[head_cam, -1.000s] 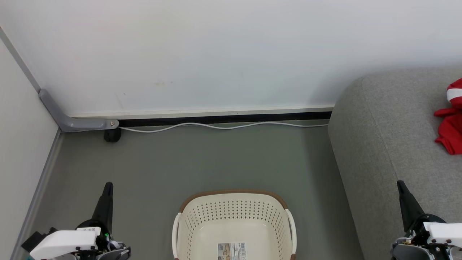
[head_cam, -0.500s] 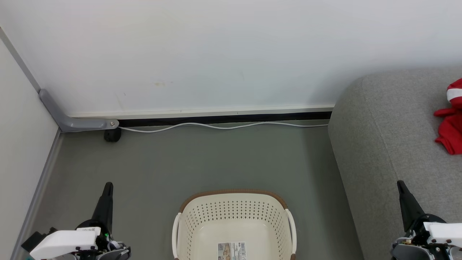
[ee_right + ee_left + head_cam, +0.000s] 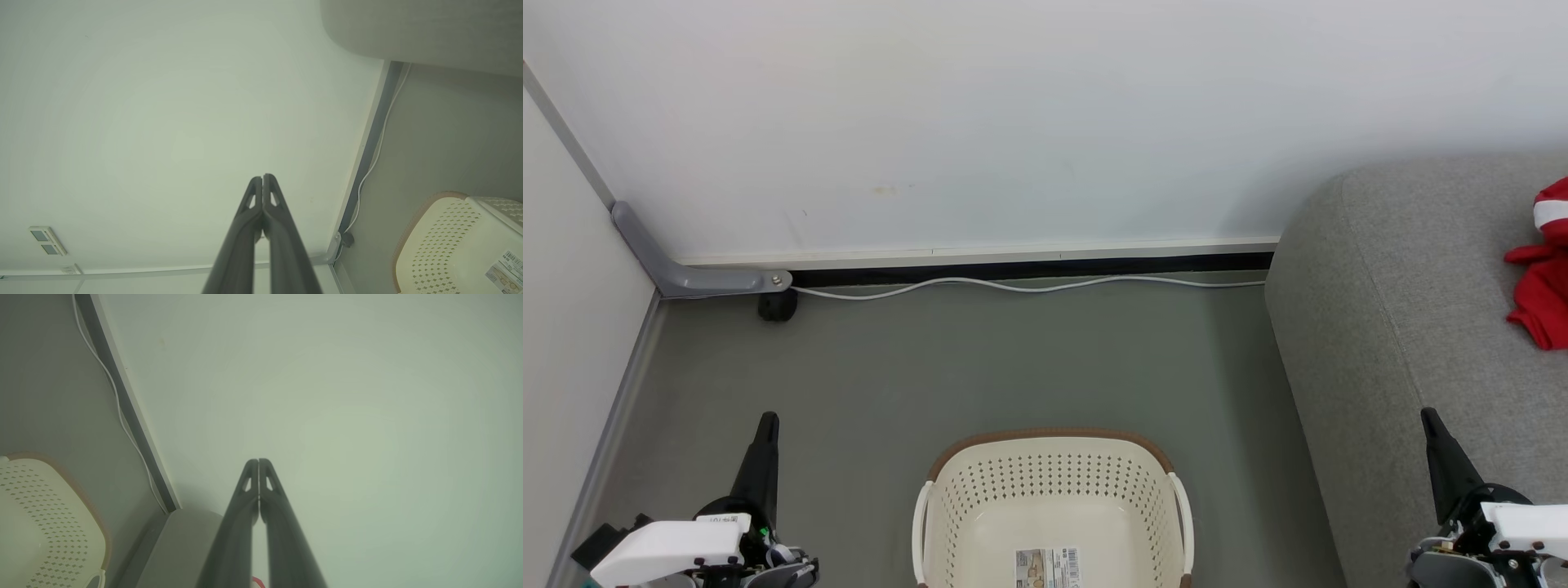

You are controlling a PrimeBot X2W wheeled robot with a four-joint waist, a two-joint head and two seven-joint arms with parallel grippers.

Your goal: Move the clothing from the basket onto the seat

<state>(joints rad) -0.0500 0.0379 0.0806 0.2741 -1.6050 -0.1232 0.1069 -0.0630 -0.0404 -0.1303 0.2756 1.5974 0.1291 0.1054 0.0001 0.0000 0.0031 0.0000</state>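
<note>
The left gripper (image 3: 767, 425), made of two long dark fingers, is held at the lower left of the head view, pointed upward with its jaws pressed together and nothing between them. The right gripper (image 3: 1429, 420) is held the same way at the lower right, closed and empty.

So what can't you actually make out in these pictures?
The clothing: head view, cut off by the right edge, full shape unknown.
The basket: head view, near half cut off by the bottom edge.
The label in the basket: head view, print too small to read.
Left wrist view: the left gripper's fingers hide all but a red sliver, probably the clothing.
</note>
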